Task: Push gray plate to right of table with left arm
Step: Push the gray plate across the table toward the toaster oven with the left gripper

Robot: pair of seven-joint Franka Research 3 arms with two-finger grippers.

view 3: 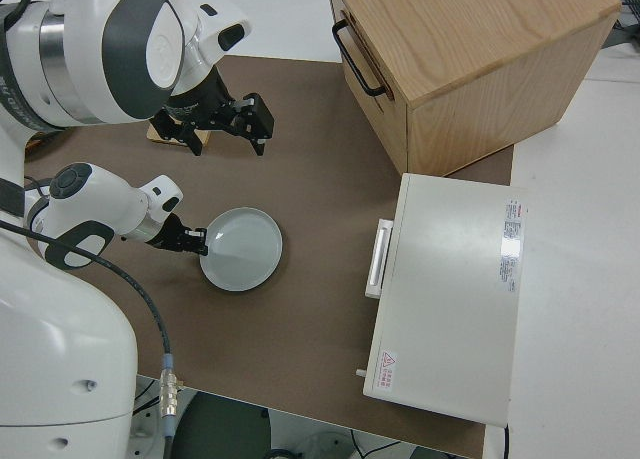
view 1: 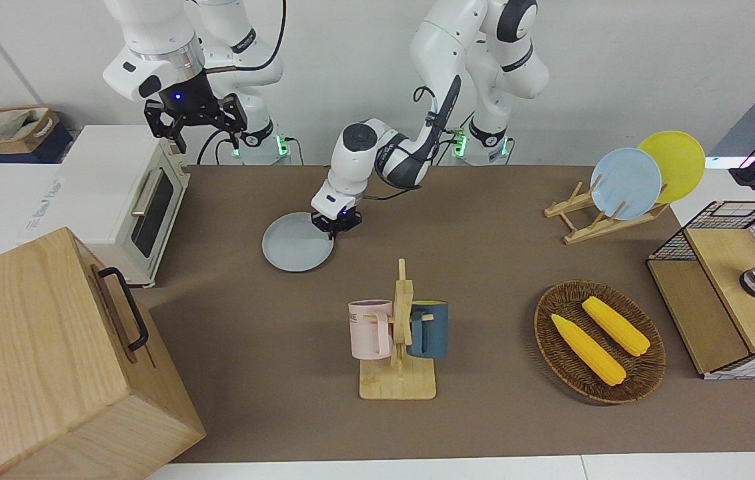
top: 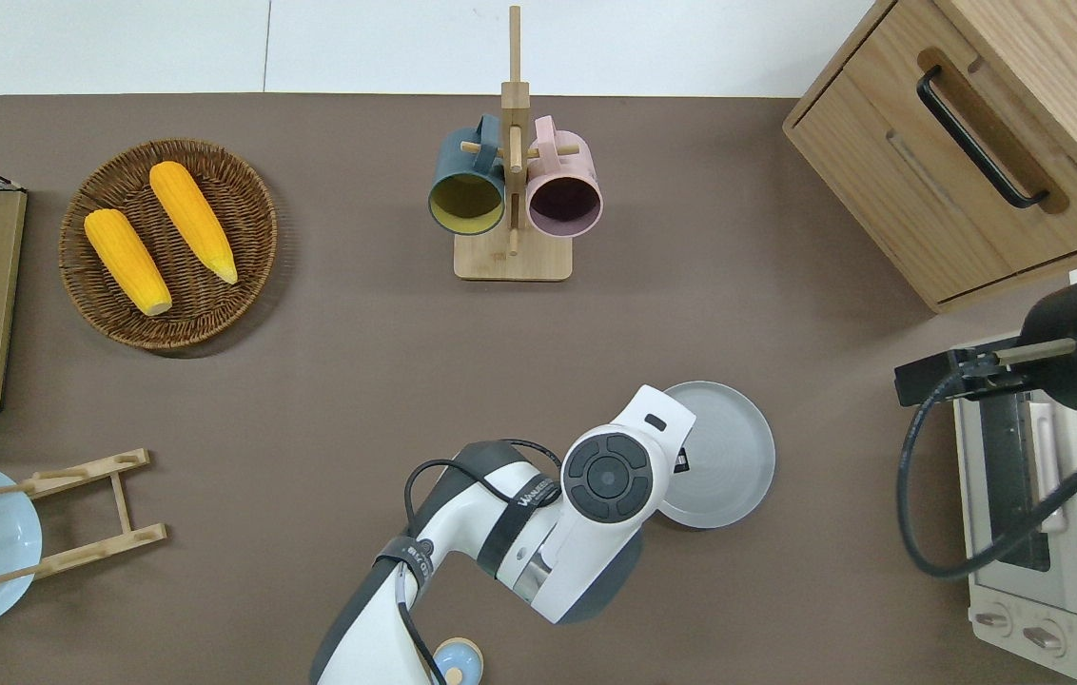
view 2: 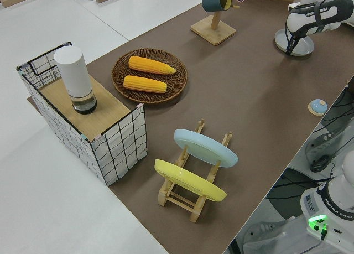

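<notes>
Gray plate (view 1: pixel 296 242) flat on the table (view 1: pixel 484 267) between mug rack (view 1: pixel 399 347) and toaster oven (view 1: pixel 125 200), nearer the robots than the rack, left gripper (view 1: pixel 335 223) at its rim, fingers closed on it; right arm parked.

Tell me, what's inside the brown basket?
Two yellow corn cobs lie side by side in the basket. The basket's weave under them is covered.

Front faces robots; overhead looks down
</notes>
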